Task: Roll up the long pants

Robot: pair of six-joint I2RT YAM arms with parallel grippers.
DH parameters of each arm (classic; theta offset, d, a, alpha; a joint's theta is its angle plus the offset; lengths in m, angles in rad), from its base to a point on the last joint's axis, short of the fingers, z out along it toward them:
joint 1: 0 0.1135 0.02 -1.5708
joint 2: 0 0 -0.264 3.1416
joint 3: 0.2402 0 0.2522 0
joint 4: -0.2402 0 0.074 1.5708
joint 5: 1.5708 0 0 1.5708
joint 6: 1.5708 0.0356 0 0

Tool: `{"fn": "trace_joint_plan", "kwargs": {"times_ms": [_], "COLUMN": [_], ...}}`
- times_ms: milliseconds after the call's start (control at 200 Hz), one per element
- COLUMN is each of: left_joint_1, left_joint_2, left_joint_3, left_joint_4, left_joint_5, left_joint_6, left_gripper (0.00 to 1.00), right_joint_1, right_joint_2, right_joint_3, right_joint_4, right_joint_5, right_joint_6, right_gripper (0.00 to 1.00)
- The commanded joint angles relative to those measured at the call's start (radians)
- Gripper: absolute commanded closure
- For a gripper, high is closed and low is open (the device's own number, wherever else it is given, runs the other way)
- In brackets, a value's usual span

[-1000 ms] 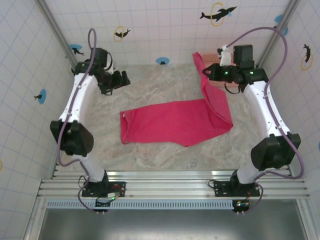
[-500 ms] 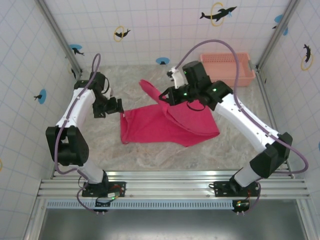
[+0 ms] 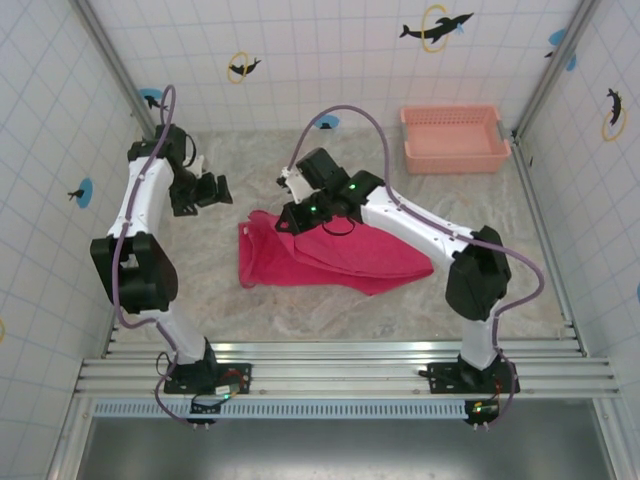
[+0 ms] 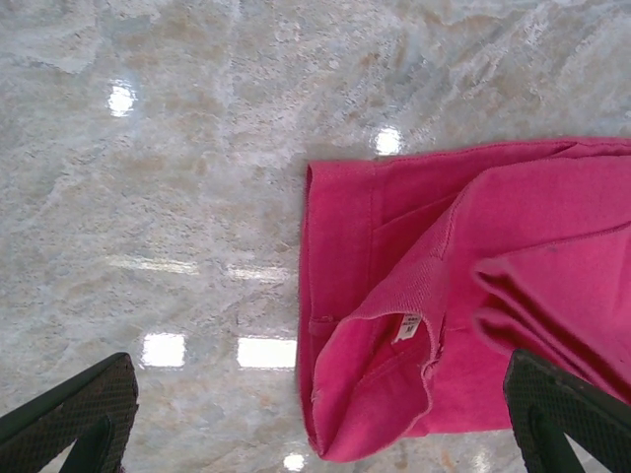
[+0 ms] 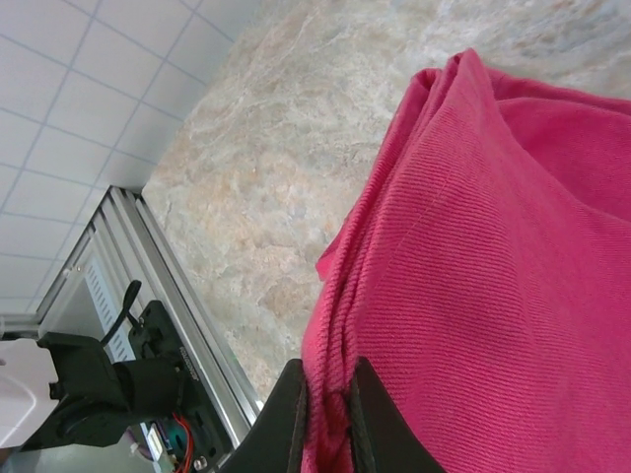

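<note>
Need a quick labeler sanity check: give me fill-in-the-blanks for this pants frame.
The right tool is ___ on the pants.
The left tool is ___, holding nothing.
The basket stands at the table's far ___ corner.
Missing: shut, open, right.

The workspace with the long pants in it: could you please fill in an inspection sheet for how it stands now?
Surface: marbled table, glossy, with light glare.
Job's things: long pants lying across the middle, folded over themselves, not rolled; waistband label showing.
Clutter: pink basket in the far right corner, apart from the pants.
Grippers: left gripper open, above bare table beside the waistband; right gripper shut on a fold of the pants.
Cables: purple cable arching over the right arm, another along the left; neither touches the cloth.
Surroundings: white tiled walls, dolphin stickers, metal rail at the near edge.
</note>
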Motion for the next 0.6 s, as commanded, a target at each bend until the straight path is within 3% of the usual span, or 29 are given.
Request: {"fn": "trace_joint_plan", "kwargs": {"times_ms": [0, 240, 340, 405, 596], "left_joint_1": [0.001, 0.001, 0.001, 0.001, 0.001], "left_joint_2": [-0.001, -0.031, -0.034, -0.034, -0.037], "left_joint_3": [-0.029, -0.084, -0.093, -0.099, -0.120], "left_joint_4": [-0.017, 0.006, 0.004, 0.006, 0.011], "left_joint_5": [0.037, 0.069, 0.080, 0.087, 0.108], "left_joint_6": [0.015, 0.003, 0.002, 0.001, -0.006], "left_gripper": [0.03, 0.02, 0.03, 0.03, 0.03], "right_joint_1": [0.029, 0.063, 0.073, 0.078, 0.002], "right_joint_2": [0.045, 0.157, 0.213, 0.235, 0.173], "right_joint_3": [0.095, 0.186, 0.209, 0.210, 0.190], "right_joint_4": [0.039, -0.060, -0.102, -0.120, -0.137], "right_joint_5": [-0.064, -0.172, -0.258, -0.306, -0.266], "right_joint_6": [-0.009, -0.016, -0.024, -0.042, -0.062], "right_gripper": [1.00, 0.98, 0.84, 0.68, 0.53]}}
